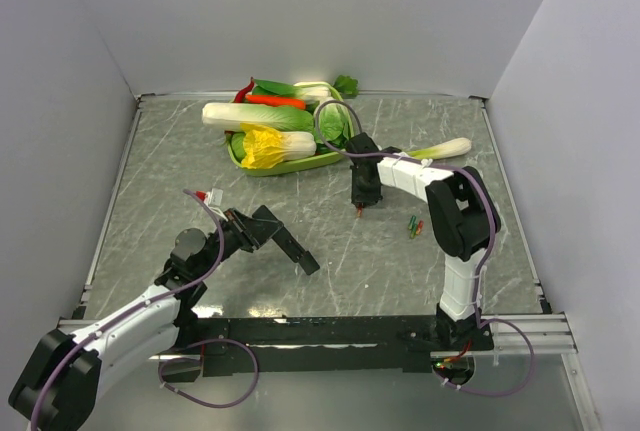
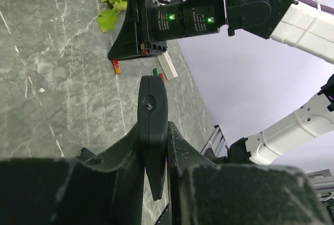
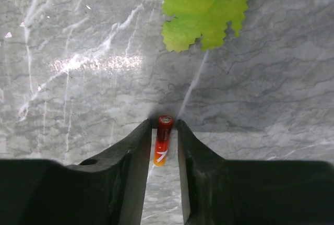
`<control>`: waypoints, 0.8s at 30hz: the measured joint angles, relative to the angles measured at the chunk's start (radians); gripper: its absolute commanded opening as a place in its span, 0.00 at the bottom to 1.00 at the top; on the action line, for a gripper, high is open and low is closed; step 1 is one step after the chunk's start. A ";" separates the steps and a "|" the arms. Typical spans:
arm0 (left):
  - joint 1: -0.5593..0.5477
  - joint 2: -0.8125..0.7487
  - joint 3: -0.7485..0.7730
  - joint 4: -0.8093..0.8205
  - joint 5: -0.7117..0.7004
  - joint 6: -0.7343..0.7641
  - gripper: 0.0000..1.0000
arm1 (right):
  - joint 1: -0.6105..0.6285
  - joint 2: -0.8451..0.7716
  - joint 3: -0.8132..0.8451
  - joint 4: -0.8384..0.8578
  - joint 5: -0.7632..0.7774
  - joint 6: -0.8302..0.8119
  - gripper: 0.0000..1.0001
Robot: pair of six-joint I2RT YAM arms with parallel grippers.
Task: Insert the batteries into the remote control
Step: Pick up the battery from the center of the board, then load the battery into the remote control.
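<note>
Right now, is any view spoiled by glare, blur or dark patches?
Top external: even light, soft shadows, but the spare batteries are tiny. Left wrist: remote control is sharp, while the left tool is dark and blurred in the foreground. Right wrist: glare patch on the table, battery crisp inside the right tool.

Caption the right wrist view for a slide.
Right end effector closes on a red-orange cylindrical battery over the grey marbled table, green leaf beyond.
</note>
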 measured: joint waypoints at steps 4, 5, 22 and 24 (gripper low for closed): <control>0.000 0.003 0.000 0.007 0.005 -0.002 0.01 | -0.001 0.000 0.000 0.000 0.004 -0.014 0.11; 0.000 0.008 0.000 0.014 0.009 -0.004 0.01 | -0.001 -0.001 -0.003 0.005 0.004 -0.019 0.08; 0.000 0.076 -0.026 0.129 0.023 -0.143 0.01 | 0.336 -0.534 -0.292 0.233 0.113 -0.204 0.00; 0.000 0.069 -0.026 0.129 0.023 -0.153 0.01 | 0.386 -0.618 -0.327 0.285 0.118 -0.226 0.00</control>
